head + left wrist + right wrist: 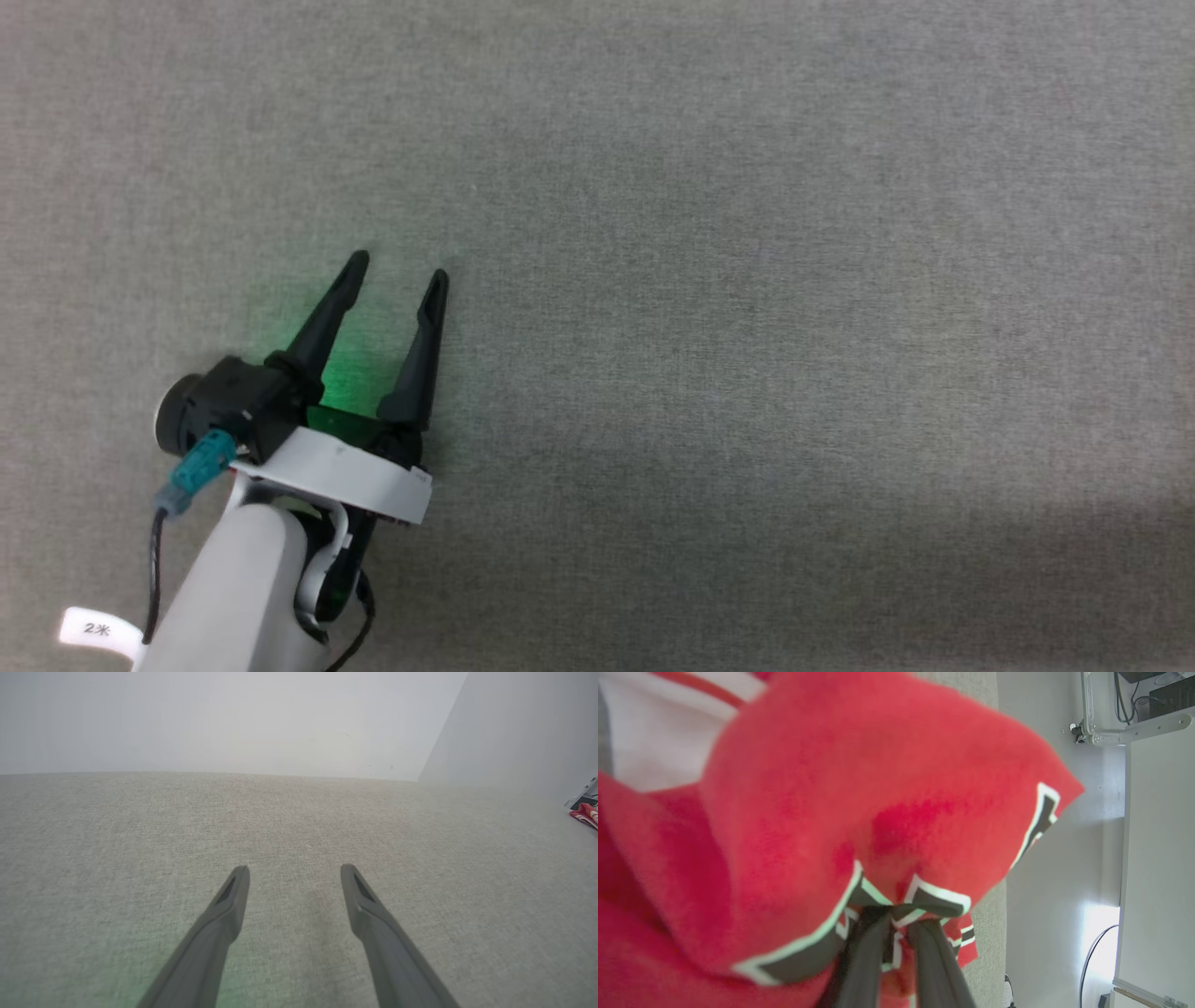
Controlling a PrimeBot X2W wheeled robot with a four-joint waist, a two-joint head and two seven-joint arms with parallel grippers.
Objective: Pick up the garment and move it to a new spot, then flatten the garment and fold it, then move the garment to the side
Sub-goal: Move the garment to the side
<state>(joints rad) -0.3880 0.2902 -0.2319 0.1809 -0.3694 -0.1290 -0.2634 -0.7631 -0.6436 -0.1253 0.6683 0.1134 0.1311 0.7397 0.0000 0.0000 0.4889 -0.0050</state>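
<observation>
**Left fingers (425, 336) spread and empty, right fingers (861, 956) pinched on the shirt (878, 788)**

My left fingers (231, 900) stand as wide apart as they go, with nothing between them. They are held well above the grey woven tabletop (747, 280). A green glow (350, 373) lies on the cloth around and between their bases. From my left wrist, both tips point across the bare tabletop (299, 821) towards a pale wall (233, 723) at its far edge. A teal plug (198, 471) with a dark cable sits behind these fingers, on the outer side of the wrist.

My right fingers are almost closed, with only a narrow slot left between them. In that slot they grip a bunched fold of the shirt. The pinch falls where a black patch with white edging meets the red cloth. Beyond the tips the red fabric billows up and spreads to both sides. A white panel with a red stripe shows past it, up and to one side. Whether the shirt is lifted clear of the tabletop or partly resting on it I cannot tell. To the other side of these fingers I see a strip of the grey tabletop and, past its edge, a pale floor (1050, 905).

Seen from my left wrist, a small red-and-white corner of the shirt (585, 814) shows far off to the side of my left fingers, well apart from them.
</observation>
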